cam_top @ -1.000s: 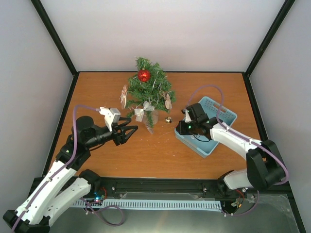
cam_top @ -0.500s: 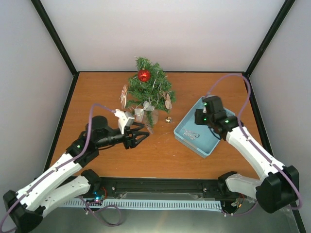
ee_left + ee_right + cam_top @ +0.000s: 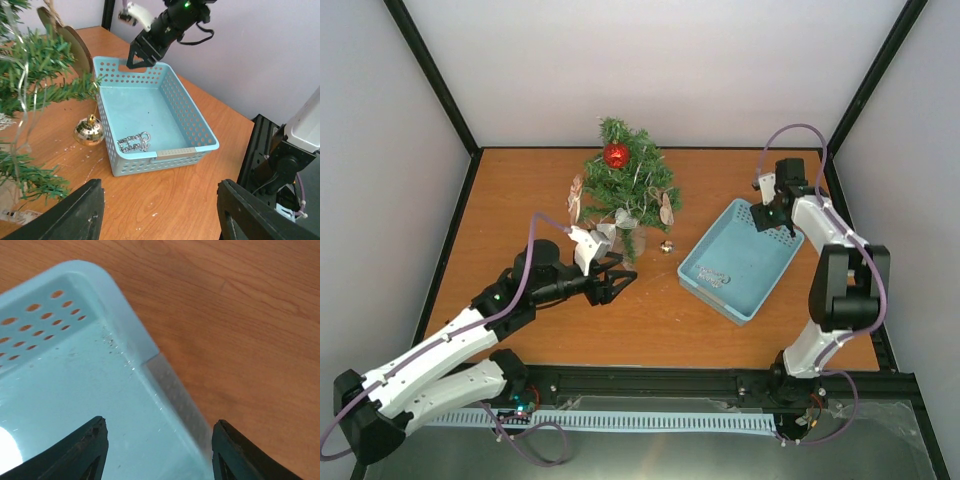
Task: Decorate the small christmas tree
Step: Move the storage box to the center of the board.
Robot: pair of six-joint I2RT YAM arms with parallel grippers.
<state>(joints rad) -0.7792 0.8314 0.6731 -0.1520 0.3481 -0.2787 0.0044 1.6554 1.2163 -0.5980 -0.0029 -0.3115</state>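
Observation:
The small christmas tree (image 3: 625,188) stands at the back middle of the table, with a red ball (image 3: 616,155) near its top and pale ornaments on its branches; its branches (image 3: 45,95) fill the left of the left wrist view. A gold ball ornament (image 3: 667,246) (image 3: 89,132) lies on the table between the tree and the blue basket (image 3: 692,275). A silver ornament (image 3: 134,142) lies inside the basket. My left gripper (image 3: 620,283) (image 3: 160,215) is open and empty, held well above the table beside the tree's base. My right gripper (image 3: 772,215) (image 3: 160,450) is open, its jaws either side of the basket rim (image 3: 170,385) at the far corner.
The basket rim (image 3: 165,155) sits at an angle on the right half of the wooden table. Black frame posts and pale walls close in the table on three sides. Small white flecks lie on the wood near the tree.
My left arm has edged a little to the right, beside the tree's base. My right gripper has swung from the basket's near left side to its far corner and has opened wider.

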